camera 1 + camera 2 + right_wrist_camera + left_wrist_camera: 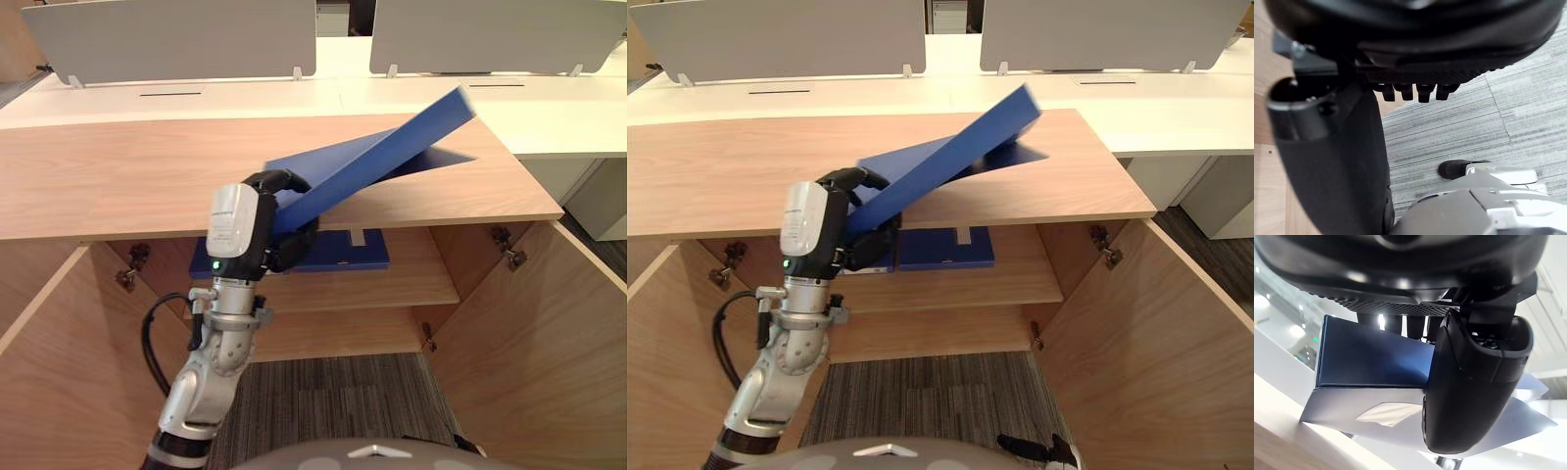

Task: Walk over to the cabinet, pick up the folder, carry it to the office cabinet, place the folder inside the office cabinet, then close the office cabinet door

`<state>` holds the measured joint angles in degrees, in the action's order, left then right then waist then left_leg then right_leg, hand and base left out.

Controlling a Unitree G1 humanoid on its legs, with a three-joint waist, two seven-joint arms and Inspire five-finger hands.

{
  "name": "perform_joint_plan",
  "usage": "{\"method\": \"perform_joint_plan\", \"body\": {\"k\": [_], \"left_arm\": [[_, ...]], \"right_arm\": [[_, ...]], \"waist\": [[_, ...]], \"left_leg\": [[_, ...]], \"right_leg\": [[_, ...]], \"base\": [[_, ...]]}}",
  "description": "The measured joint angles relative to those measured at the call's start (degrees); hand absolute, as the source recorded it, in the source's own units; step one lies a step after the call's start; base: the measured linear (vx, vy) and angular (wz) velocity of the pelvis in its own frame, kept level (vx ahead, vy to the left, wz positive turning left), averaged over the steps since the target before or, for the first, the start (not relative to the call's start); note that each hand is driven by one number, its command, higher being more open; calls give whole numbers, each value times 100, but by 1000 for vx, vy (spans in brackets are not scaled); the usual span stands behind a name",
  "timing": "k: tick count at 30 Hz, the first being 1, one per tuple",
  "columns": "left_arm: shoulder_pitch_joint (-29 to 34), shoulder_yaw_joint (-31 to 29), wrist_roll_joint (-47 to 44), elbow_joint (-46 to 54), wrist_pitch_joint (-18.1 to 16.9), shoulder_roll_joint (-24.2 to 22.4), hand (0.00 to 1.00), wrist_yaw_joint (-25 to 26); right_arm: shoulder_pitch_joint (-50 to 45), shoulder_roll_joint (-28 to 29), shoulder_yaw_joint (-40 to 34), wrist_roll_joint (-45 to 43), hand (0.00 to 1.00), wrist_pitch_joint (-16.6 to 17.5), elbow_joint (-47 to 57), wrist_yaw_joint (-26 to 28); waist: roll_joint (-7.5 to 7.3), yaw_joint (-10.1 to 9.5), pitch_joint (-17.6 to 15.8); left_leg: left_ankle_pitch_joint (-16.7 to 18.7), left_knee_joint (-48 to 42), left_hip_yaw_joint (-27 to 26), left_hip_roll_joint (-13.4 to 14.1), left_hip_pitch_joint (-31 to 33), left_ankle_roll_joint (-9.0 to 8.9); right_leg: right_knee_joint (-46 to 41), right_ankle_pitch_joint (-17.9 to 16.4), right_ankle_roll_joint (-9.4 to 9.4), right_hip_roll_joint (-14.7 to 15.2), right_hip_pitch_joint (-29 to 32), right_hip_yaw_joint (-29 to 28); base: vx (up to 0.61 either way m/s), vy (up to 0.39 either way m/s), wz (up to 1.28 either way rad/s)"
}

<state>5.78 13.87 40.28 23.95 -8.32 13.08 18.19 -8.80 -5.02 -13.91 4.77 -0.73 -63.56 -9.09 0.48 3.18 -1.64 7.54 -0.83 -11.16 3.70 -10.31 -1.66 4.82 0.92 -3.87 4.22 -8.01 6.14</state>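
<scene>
raised folder (384, 155), far corner blurred, shelf folder (343, 257) — partly behind robot hand (247, 235)

Head stereo down on cabinet (147, 176), wrists close

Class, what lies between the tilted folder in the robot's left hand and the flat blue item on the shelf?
The cabinet's wooden top panel, as both eye views show: the folder tilts above it, the blue item lies beneath.
</scene>
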Motion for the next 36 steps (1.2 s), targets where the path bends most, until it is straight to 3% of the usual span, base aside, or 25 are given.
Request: {"method": "perform_joint_plan", "body": {"k": [5,15,19,22,27,36], "left_arm": [[2,505,-1052,313,-236,-182,0,-232],[40,1109,-2947,470,-273,-397,0,-245],[50,1293,-4685,641,-276,-424,0,-751],[62,1293,-5302,641,-276,-430,0,-954],[384,1209,-6004,653,-275,-475,0,-1224],[1019,428,-6004,669,-253,-664,0,-1371]], "right_arm": [[57,-17,243,-18,100,23,14,-53],[25,-121,814,-25,100,82,238,-224],[23,-100,895,-36,100,86,762,-243],[40,-31,899,-46,100,102,1054,-242],[-92,258,1065,-269,100,132,2428,-220],[-612,601,1022,-796,100,524,5537,-100]], "waist": [[1,7,-1],[23,-3,22],[27,-1,63],[25,-1,64],[10,2,58],[-93,0,33]], "left_leg": [[22,-72,-35,11,84,12],[36,-157,-33,20,180,18],[34,-188,-56,26,271,20],[38,-198,-65,28,258,26],[56,-234,-96,29,286,49],[59,-303,-120,33,355,53]], "right_leg": [[-94,-16,0,-2,117,-58],[-209,-47,0,3,203,-77],[-256,-44,1,-4,342,-114],[-269,-44,1,-5,344,-151],[-348,-42,2,-2,393,-190],[-374,-21,-1,-3,492,-219]], "base": [[-10,-4,-6],[-25,-8,0],[14,-6,-2],[5,-8,-7],[-38,-6,-4],[-17,-2,0]]}}
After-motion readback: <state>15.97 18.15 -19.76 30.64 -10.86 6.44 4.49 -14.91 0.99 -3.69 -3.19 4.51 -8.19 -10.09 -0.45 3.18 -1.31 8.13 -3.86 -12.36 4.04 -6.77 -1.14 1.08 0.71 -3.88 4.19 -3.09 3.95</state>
